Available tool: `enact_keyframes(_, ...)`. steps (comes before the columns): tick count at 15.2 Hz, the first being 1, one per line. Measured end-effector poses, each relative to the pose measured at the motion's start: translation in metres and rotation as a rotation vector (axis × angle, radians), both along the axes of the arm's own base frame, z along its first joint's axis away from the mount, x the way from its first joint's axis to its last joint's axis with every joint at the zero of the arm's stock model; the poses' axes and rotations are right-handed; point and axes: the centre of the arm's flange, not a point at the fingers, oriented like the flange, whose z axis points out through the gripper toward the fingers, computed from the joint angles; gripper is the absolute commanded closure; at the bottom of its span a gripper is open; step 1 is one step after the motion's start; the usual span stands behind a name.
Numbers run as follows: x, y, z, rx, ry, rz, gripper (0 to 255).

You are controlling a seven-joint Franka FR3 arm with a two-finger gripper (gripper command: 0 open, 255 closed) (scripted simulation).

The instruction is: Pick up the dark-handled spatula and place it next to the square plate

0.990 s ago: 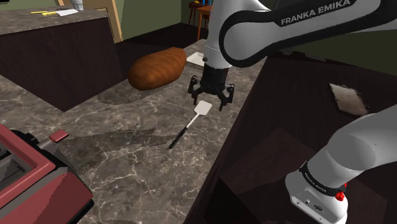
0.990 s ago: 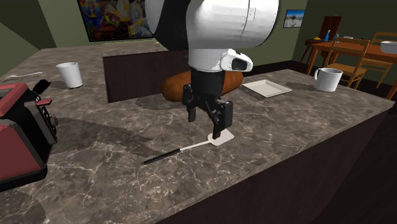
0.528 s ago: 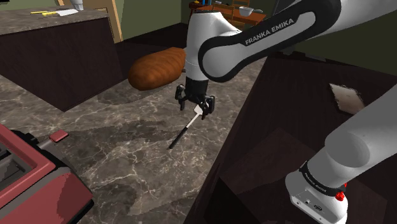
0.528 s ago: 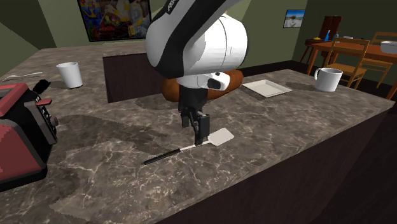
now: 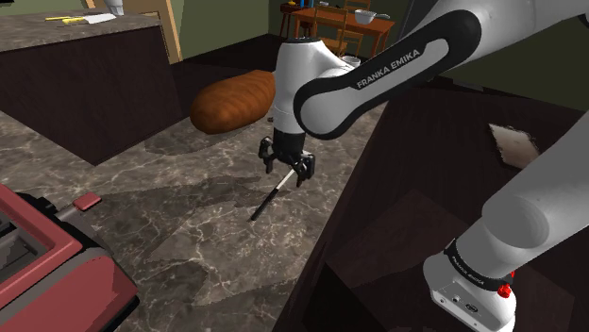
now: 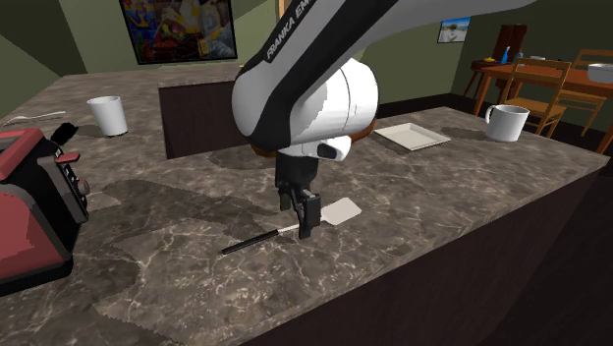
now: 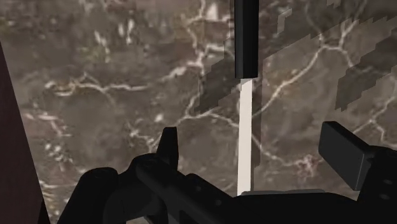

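The spatula lies flat on the marble counter, with a dark handle (image 6: 250,241), a thin pale shaft (image 7: 247,133) and a white blade (image 6: 342,209). My black gripper (image 6: 301,218) hangs low over the shaft, just behind the blade. It is open, with one finger (image 7: 168,143) on each side of the shaft and neither touching it. In the shoulder view the gripper (image 5: 286,174) covers the blade, and the handle (image 5: 263,205) sticks out toward the counter's near edge. The white square plate (image 6: 411,135) sits farther along the counter, toward the second exterior view's right.
A brown bread loaf (image 5: 233,100) lies just beyond the gripper. A red toaster (image 6: 29,211) stands at the counter's end. One white mug (image 6: 506,122) is near the plate, another white mug (image 6: 107,115) on the same counter near the toaster. The counter edge (image 5: 326,236) drops off beside the spatula.
The gripper has shifted from above the blade along the spatula toward the handle and come down close to the counter. It stayed open, and the spatula has not moved.
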Motion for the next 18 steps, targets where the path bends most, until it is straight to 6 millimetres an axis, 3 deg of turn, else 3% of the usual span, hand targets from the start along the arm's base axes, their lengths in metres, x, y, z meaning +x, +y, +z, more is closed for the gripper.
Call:
enact_keyframes(4, 0.000, 0.000, -0.001, 0.000, 0.000, 0.000, 0)
enact_keyframes(5, 0.000, 0.000, -0.001, 0.000, 0.000, 0.000, 255)
enact_keyframes(15, 0.000, 0.000, -0.001, 0.000, 0.000, 0.000, 255)
enact_keyframes(18, 0.000, 0.000, 0.010, 0.000, -0.001, 0.000, 255)
